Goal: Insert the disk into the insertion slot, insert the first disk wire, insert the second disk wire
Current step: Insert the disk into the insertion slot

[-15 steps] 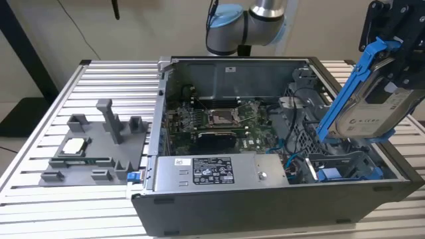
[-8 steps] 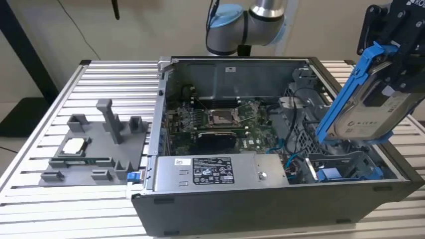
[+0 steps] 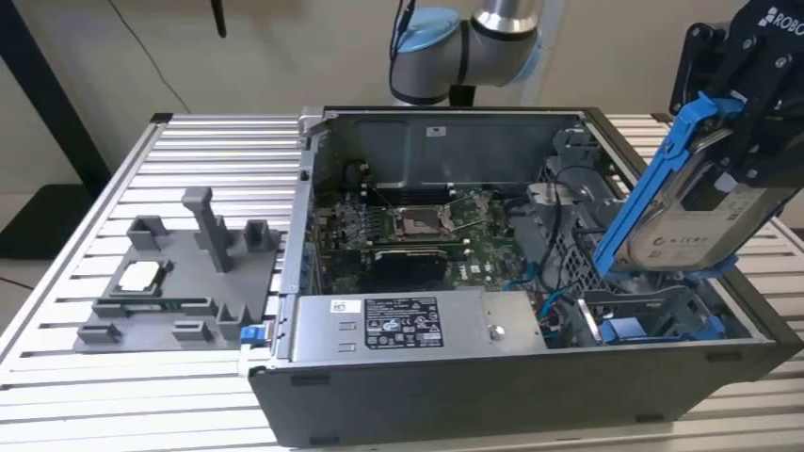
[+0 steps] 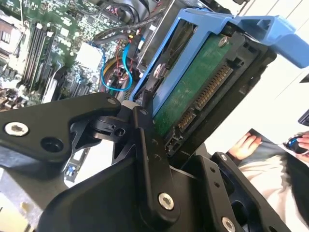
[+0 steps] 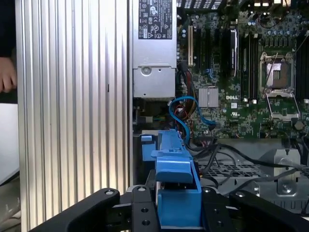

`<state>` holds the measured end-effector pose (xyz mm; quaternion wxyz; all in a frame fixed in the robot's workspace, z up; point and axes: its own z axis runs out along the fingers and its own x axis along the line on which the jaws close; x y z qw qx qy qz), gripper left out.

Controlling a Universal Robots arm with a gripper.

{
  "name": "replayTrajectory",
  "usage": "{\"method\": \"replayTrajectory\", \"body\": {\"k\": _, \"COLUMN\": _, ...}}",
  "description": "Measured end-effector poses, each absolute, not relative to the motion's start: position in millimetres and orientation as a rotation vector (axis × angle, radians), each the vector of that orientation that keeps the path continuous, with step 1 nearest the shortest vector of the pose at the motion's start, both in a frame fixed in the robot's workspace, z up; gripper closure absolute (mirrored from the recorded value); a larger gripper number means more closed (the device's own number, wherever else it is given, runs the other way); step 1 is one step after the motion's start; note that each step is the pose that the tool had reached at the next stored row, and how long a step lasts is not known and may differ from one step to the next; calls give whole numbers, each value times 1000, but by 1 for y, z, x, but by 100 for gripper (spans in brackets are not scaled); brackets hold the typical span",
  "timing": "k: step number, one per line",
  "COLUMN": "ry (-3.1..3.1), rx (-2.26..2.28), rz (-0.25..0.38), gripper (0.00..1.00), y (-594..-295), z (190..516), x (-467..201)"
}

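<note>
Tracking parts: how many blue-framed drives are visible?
1 for sure: the disk, clamped in the pincer over the insertion slot on the exterior view's right. Blue plastic inside that bay may be another carrier, mostly hidden.

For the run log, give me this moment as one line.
gripper: shut on hard drive | hard drive: tilted, held above drive bay | drive bay: hard drive not yet in | computer case: open

Printed black sticker (image 3: 402, 325) on grey box (image 3: 503, 311), white label (image 3: 688, 231) on disk (image 3: 666, 179), print too small to read
</note>
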<state>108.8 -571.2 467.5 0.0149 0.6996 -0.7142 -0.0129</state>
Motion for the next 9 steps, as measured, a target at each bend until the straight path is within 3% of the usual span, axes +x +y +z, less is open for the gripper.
{"method": "replayTrajectory", "body": {"k": 9, "ry": -2226, "rx": 2174, "rz": -40, "gripper": 67, "y": -571, "z": 467, "x": 109}}
